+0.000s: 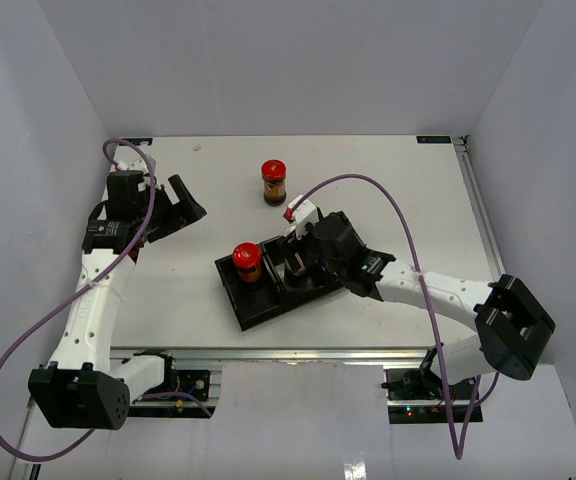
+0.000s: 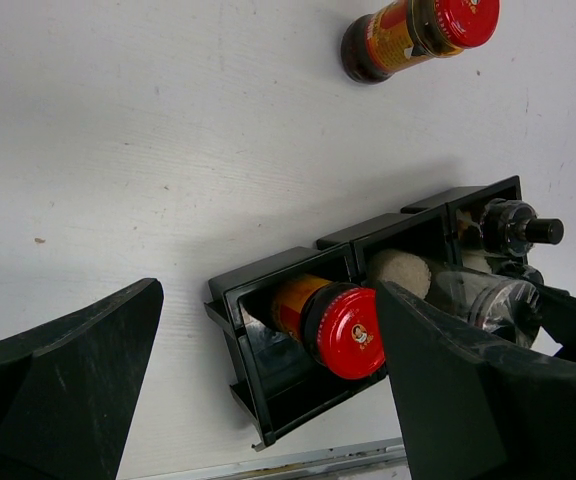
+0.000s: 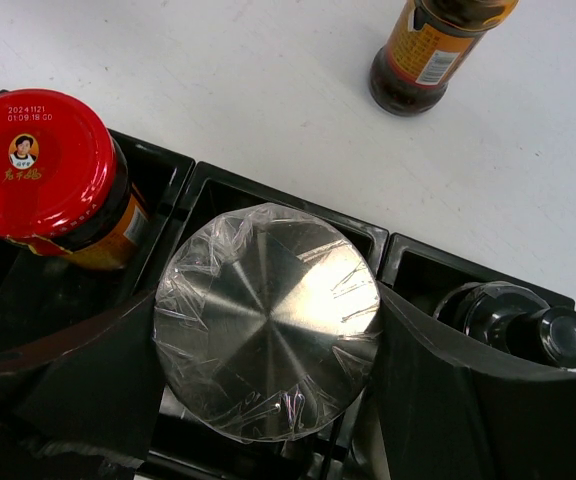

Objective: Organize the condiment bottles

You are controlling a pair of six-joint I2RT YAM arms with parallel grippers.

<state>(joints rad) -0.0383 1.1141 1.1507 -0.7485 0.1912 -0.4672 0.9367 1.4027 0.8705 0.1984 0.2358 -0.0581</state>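
Right end effector (image 1: 308, 250): clamped on silver jar (image 3: 266, 320), reaching it from the right.
Silver jar: sat upright in middle compartment of tray (image 1: 258, 316).
Left end effector (image 1: 181, 207): apart, empty.
Red jar (image 1: 273, 182): stood upright on worktop (image 1: 388, 180) beyond tray, near both.

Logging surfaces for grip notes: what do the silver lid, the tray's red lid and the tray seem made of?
The silver lid: brushed metal by its radial sheen, under crinkled clear film. The red lid: glossy, printed; painted metal or plastic, cannot tell. The tray: probably moulded black plastic, smooth, slightly shiny walls.
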